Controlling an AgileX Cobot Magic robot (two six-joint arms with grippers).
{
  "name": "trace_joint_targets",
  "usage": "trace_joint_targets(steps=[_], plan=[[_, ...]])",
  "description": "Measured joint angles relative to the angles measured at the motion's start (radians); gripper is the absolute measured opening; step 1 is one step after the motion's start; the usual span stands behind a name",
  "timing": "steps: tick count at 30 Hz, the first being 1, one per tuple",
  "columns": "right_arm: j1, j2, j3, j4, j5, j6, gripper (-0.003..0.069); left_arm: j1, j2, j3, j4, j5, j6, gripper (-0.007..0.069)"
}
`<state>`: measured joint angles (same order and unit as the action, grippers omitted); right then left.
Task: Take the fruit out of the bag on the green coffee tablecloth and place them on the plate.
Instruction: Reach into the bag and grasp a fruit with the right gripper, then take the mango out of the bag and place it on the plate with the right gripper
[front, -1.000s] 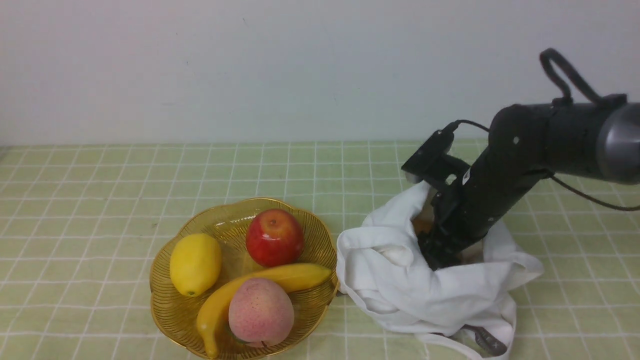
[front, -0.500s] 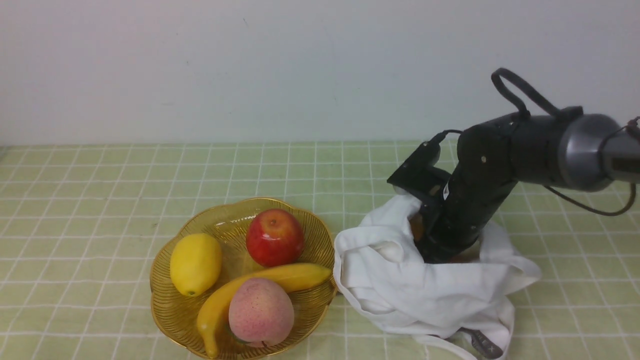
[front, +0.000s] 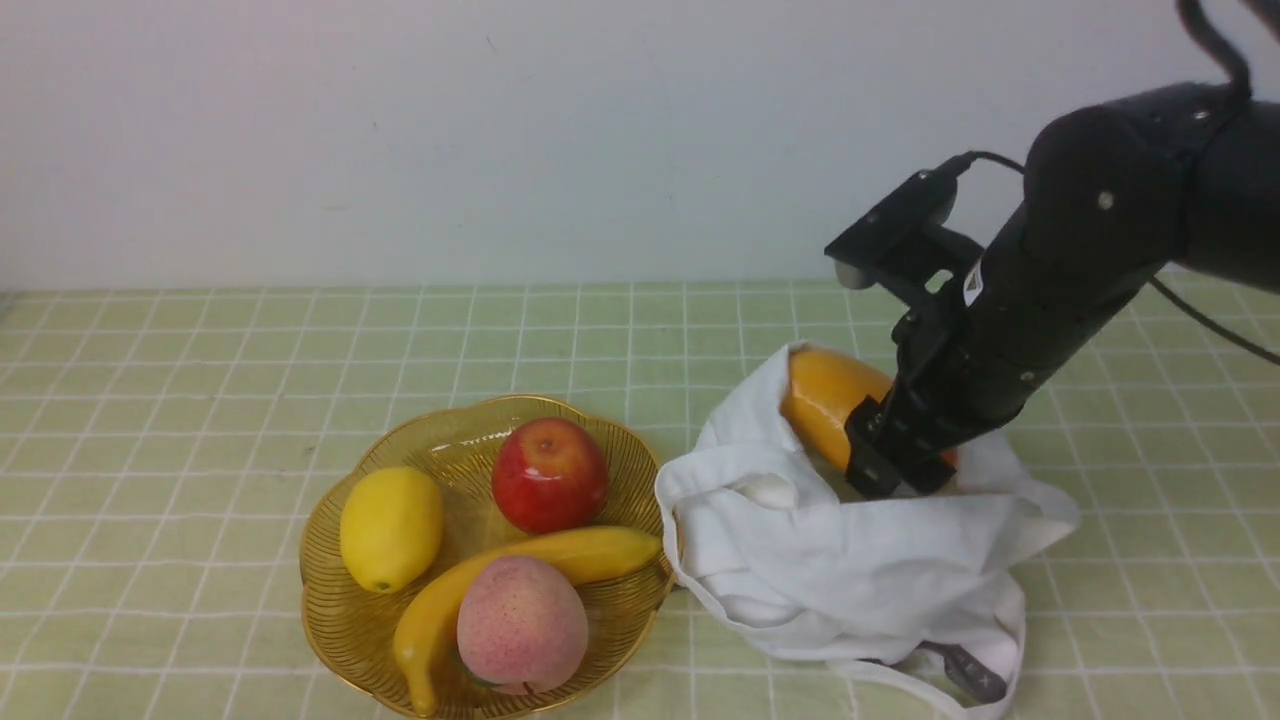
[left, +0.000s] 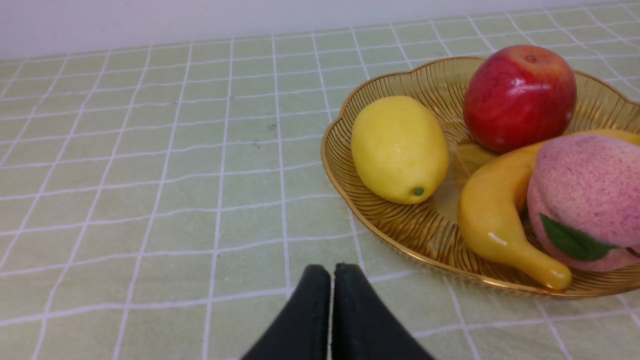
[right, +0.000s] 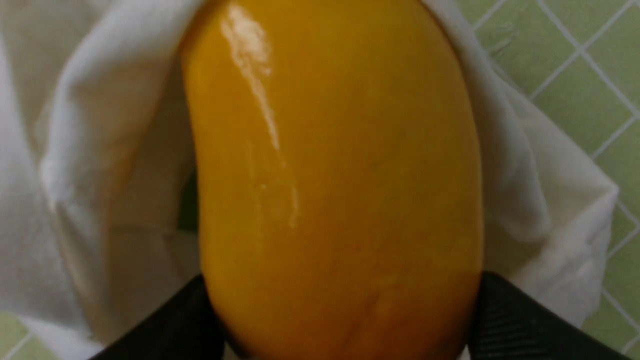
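Still open around the fruit (front: 825, 400) at its lower end, the right claw (front: 895, 470) has its two black fingers (right: 520, 330) on opposite sides of the glossy orange-yellow skin, as the right wrist view shows close up. The fruit is tilted, its free end pointing up and towards the robot's left, and it sits in the mouth of the bag (front: 850, 570), partly clear of the cloth, with white folds still lying along both of its sides. The bag slumps in a crumpled heap on the green coffee tablecloth (front: 200, 400) that covers the tabletop, with a strap and a small grey tag (front: 965, 675) trailing at its near edge. Just to the left of the bag stands the plate (front: 450, 450); whether the cloth touches its rim cannot be told. In the plate lie a yellow lemon (front: 391, 528) on the left, a red apple (front: 549, 475) at the back, a banana (front: 600, 555) curving across the middle and a pink peach (front: 522, 625) resting at the front against the banana. The left claw (left: 330, 310) appears only in its own wrist view, its fingers closed tight against each other with nothing between them, low over the tablecloth near the plate's rim.
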<state>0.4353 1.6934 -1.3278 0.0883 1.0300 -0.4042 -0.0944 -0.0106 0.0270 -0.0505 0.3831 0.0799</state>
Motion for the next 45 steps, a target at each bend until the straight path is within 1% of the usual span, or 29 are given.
trace_joint_targets(steps=[7,12,14,16,19,21,22,23,26,29,35,45], plan=[[0.000,-0.058,0.000,0.001,0.086,0.006,0.0570,0.000,0.000,0.000,0.000,0.000,0.000,-0.0008],[0.000,-0.140,-0.023,0.003,0.102,0.066,0.0569,0.000,0.000,0.000,0.000,0.000,0.000,-0.0008],[0.000,-0.164,-0.038,0.027,0.098,0.075,0.0569,0.000,0.000,0.000,0.000,0.000,0.000,-0.0008],[0.004,-0.190,-0.057,0.087,0.089,0.073,0.0569,0.000,0.000,0.000,0.000,0.000,0.000,-0.0008],[0.033,-0.198,-0.072,0.221,0.043,-0.005,0.0569,0.000,0.000,0.000,0.000,0.000,0.000,-0.0008],[0.065,-0.189,-0.073,0.306,0.007,-0.094,0.0569,0.000,0.000,0.000,0.000,0.000,0.000,-0.0008],[0.106,-0.166,-0.073,0.365,-0.028,-0.162,0.0569,0.000,0.000,0.000,0.000,0.000,0.000,-0.0008],[0.136,-0.145,-0.073,0.400,-0.057,-0.205,0.0569,0.000,0.000,0.000,0.000,0.000,0.000,-0.0008],[0.226,-0.057,-0.073,0.459,-0.173,-0.286,0.0569,0.000,0.000,0.000,0.000,0.000,0.000,-0.0008],[0.281,0.023,-0.073,0.468,-0.276,-0.302,0.0569,0.000,0.000,0.000,0.000,0.000,0.000,-0.0008],[0.321,0.137,-0.076,0.471,-0.401,-0.307,0.0569,0.000,0.000,0.000,0.000,0.000,0.000,-0.0008],[0.323,0.290,-0.159,0.463,-0.442,-0.290,0.0569,0.000,0.000,0.000,0.000,0.000,0.000,-0.0008]])
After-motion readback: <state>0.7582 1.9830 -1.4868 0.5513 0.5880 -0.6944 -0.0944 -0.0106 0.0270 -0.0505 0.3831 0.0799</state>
